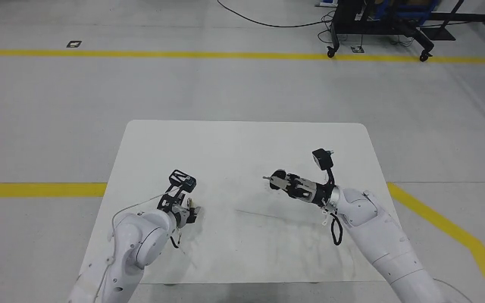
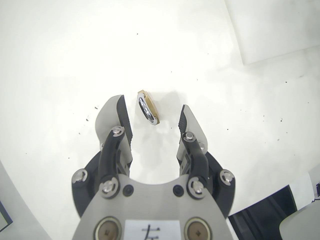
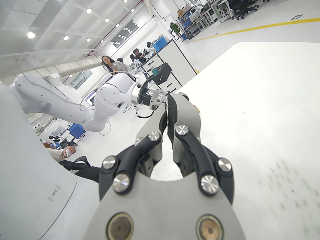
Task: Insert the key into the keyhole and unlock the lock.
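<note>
A small brass lock (image 2: 148, 107) with a chrome shackle rests on the white table (image 2: 75, 38), tilted on its edge. My left gripper (image 2: 153, 103) is open around it, one finger on each side and neither touching. In the top view that gripper (image 1: 187, 209) sits near the table's front left. My right gripper (image 1: 276, 180) hovers over the middle of the table, pointing toward the left arm. It is shut on a thin silver key (image 1: 267, 179) that pokes out of its tip. In the right wrist view the pads (image 3: 172, 111) are pressed together and hide the key.
The white tabletop (image 1: 242, 151) is bare between the two arms. The left arm (image 3: 112, 93) shows across the table in the right wrist view. Yellow floor lines (image 1: 227, 54) and a black wheeled cart (image 1: 379, 23) lie beyond the far edge.
</note>
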`<action>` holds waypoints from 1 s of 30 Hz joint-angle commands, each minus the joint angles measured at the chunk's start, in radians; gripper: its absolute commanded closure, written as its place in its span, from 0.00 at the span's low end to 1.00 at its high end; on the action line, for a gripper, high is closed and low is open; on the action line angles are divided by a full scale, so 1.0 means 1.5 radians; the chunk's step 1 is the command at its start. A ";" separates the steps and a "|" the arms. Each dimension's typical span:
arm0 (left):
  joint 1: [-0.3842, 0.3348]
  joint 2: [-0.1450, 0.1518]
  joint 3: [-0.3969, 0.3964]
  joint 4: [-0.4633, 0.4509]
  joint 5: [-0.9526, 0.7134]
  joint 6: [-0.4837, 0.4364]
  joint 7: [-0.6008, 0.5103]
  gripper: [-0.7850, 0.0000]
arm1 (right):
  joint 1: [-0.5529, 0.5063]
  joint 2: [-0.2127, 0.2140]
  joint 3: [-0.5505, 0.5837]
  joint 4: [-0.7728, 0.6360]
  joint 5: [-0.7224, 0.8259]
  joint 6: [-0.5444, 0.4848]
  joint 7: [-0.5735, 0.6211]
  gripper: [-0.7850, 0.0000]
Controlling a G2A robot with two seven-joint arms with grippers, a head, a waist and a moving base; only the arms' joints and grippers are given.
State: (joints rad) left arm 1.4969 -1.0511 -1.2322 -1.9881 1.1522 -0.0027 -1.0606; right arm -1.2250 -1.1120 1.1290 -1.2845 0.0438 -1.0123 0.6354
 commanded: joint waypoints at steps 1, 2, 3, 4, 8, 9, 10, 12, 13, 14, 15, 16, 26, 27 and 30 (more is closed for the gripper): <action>0.000 -0.001 0.000 0.002 -0.002 0.003 0.002 0.53 | 0.000 0.000 0.000 0.000 0.000 0.000 0.000 1.00; 0.000 -0.001 0.000 0.002 -0.001 0.004 0.003 0.54 | 0.000 0.000 0.000 0.000 0.000 0.000 0.000 1.00; 0.001 -0.001 0.001 0.000 -0.001 0.004 0.002 0.58 | 0.000 0.000 0.000 0.000 0.000 0.000 0.000 1.00; 0.002 -0.001 0.002 -0.001 0.001 0.004 0.001 0.65 | 0.000 0.000 0.000 0.000 0.000 0.000 0.000 1.00; 0.006 -0.002 0.004 -0.008 0.017 0.010 -0.003 1.00 | 0.000 0.000 0.000 0.000 0.000 0.000 0.000 1.00; 0.008 -0.002 0.005 -0.010 0.021 0.011 -0.005 1.00 | 0.000 0.000 0.000 0.000 0.000 0.000 0.000 1.00; 0.008 -0.002 0.005 -0.012 0.027 0.013 -0.008 1.00 | 0.000 0.000 0.000 0.000 0.000 0.000 0.000 1.00; 0.010 -0.002 0.007 -0.015 0.035 0.010 -0.019 1.00 | 0.000 0.000 0.000 0.000 0.000 0.000 0.000 1.00; 0.010 -0.002 0.007 -0.017 0.035 0.012 -0.020 1.00 | 0.000 0.000 0.000 0.000 0.000 0.000 0.000 1.00; 0.010 -0.002 0.006 -0.018 0.036 0.013 -0.019 1.00 | 0.000 0.000 0.000 0.000 0.000 0.000 0.000 1.00; 0.010 -0.002 0.005 -0.018 0.037 0.015 -0.019 1.00 | 0.000 0.000 0.000 0.000 0.000 0.000 0.000 1.00; 0.011 -0.002 0.004 -0.019 0.037 0.015 -0.018 1.00 | 0.000 0.000 0.000 0.000 0.000 0.000 0.000 1.00; 0.013 -0.004 0.000 -0.017 0.036 0.013 -0.010 1.00 | 0.000 0.000 0.000 0.000 0.000 0.000 0.000 1.00; 0.013 -0.005 0.000 -0.016 0.038 0.014 -0.010 1.00 | 0.000 0.000 0.000 0.000 0.000 0.000 0.000 1.00; 0.011 -0.006 0.002 -0.012 0.038 0.012 -0.013 0.89 | 0.000 0.000 0.000 0.000 0.000 0.000 0.000 1.00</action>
State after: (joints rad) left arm 1.5142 -1.0591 -1.2307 -2.0084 1.2088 0.0175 -1.0773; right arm -1.2250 -1.1120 1.1290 -1.2845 0.0438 -1.0123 0.6354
